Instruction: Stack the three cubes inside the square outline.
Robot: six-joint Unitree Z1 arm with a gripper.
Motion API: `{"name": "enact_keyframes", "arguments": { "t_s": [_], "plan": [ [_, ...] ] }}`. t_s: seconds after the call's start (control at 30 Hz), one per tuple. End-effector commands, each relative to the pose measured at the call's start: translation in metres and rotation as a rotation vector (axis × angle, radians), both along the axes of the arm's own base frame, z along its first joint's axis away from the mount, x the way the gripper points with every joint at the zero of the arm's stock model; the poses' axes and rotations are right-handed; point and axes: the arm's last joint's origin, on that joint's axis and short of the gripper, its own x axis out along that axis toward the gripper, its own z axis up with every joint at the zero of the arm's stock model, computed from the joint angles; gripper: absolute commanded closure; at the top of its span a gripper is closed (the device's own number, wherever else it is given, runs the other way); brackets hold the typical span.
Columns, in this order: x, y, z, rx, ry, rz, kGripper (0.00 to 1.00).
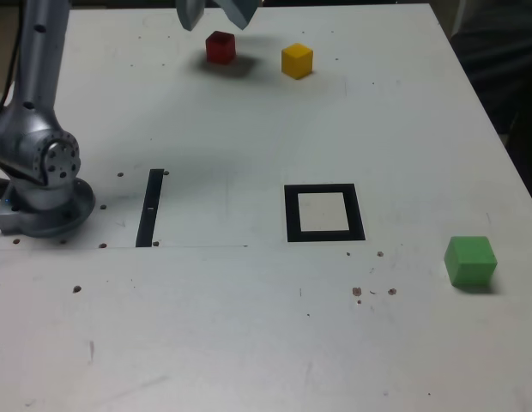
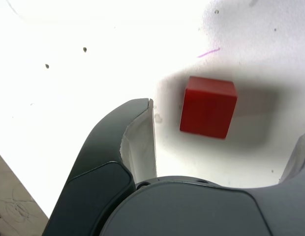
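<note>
**No cube stacked yet; all three left to move**

Nearest, on the table (image 1: 249, 343): green cube (image 1: 470, 260), well apart from the square outline (image 1: 324, 213), itself bare. Farther back: yellow cube (image 1: 297, 60) and red cube (image 1: 220, 47), side by side. Above the red one, gripper (image 1: 216, 12) spread wide, holding nothing. Likely first pick.

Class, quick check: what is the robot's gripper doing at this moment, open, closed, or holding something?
Gripper: open and empty, fingers spread either side of the red cube, which sits on the table ungrasped.
</note>
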Motion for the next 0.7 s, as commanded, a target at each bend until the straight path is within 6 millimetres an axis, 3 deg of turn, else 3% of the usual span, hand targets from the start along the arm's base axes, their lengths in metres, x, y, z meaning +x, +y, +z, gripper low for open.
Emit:
{"name": "enact_keyframes", "arguments": {
  "t_s": [0.0,0.43,0.67],
  "plan": [
    [0.003,0.005,-0.006,-0.001,0.002,0.002,0.01],
    [0.013,0.025,-0.036,-0.042,0.041,0.026,0.08],
    [0.015,0.029,-0.043,-0.067,0.057,0.04,0.25]
  ]
}}
